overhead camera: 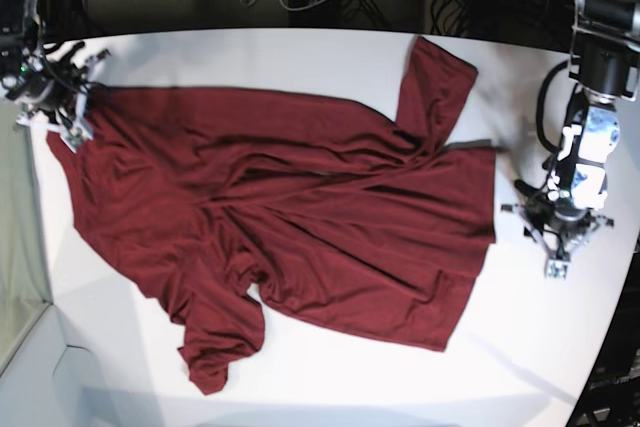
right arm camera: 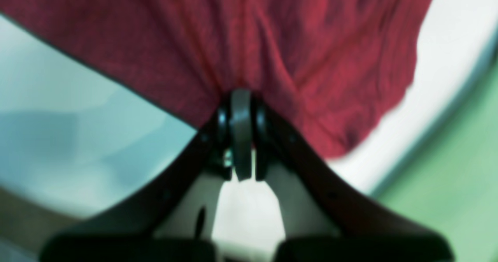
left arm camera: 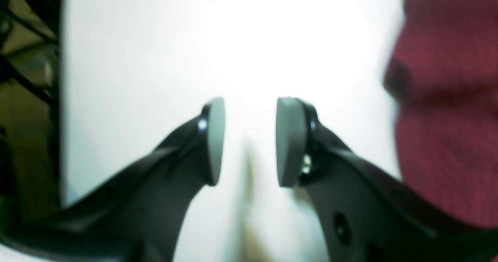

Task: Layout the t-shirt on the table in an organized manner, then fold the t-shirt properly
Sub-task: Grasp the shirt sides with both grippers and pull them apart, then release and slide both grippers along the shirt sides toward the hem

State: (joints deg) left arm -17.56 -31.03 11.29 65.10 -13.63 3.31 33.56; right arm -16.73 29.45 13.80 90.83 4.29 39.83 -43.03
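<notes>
Base view shows the white worktop with its curved edge filling most of the picture, and the maroon t-shirt spread across its middle, wrinkled, one sleeve reaching toward the far edge and the other hanging toward the near edge. At that view's left edge the right gripper sits at the shirt's corner; the right wrist view shows its jaws clenched on a bunch of the red fabric, which puckers into folds where it is pinched, with bare worktop beside it. At the base view's right the left gripper stands over bare worktop just beside the shirt's edge, apart from it. Its wrist view shows the jaws released, a clear gap between the grey pads, nothing between them, and the shirt off to one side.
</notes>
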